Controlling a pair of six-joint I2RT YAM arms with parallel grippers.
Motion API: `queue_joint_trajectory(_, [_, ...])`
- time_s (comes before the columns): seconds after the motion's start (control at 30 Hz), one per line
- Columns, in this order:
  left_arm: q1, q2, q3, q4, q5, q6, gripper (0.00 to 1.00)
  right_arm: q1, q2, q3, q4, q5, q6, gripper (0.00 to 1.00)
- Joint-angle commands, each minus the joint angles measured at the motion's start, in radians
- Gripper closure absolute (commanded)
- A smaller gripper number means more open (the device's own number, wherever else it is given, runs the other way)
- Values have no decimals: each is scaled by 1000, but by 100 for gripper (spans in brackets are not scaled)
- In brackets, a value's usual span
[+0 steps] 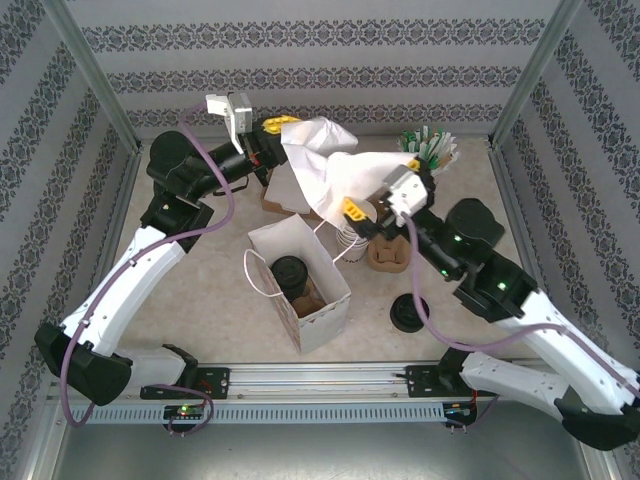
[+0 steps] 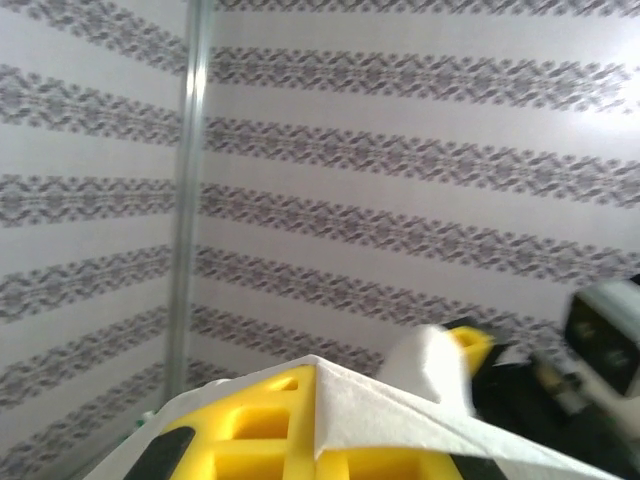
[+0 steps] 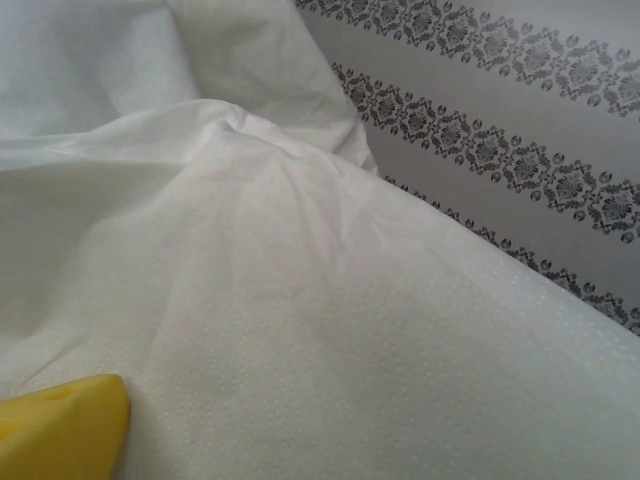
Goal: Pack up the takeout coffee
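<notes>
The takeout coffee (image 1: 290, 271), a white cup with a black lid, stands inside the open white paper bag (image 1: 322, 312) in the middle of the table. Behind the bag, my left gripper (image 1: 278, 123) (image 2: 318, 378) is raised and shut on a corner of a large white napkin (image 1: 322, 165) (image 2: 400, 405) (image 3: 300, 300). The napkin sags to the right over my right gripper (image 1: 362, 207). One yellow fingertip (image 3: 60, 430) sits far to the left under the sheet, so those jaws stand wide and grip nothing.
A pile of loose black lids (image 1: 408, 313) lies right of the bag. A brown cardboard holder (image 1: 388, 255) and a stack of white cups (image 1: 346, 240) stand behind it. Green-and-white straws (image 1: 424, 148) are at the back right. Patterned walls enclose three sides.
</notes>
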Motion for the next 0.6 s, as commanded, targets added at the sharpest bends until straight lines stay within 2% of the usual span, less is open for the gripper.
queue_joint_trajectory(0.0, [-7, -14, -33, 158, 113, -155, 100, 10, 67, 26, 123, -15, -86, 2])
queue_joint_trajectory(0.1, [-26, -14, -40, 161, 150, -183, 100, 12, 134, 73, 148, -13, -121, 2])
queue_joint_trajectory(0.23, [-53, -8, -53, 162, 178, -209, 100, 13, 181, 67, 294, 0, -162, 2])
queue_joint_trajectory(0.4, [-75, 3, -64, 190, 198, -261, 100, 13, 215, 62, 389, -14, -198, 2])
queue_joint_trajectory(0.57, [-81, 14, -65, 178, 207, -285, 100, 13, 211, 50, 413, -99, -214, 2])
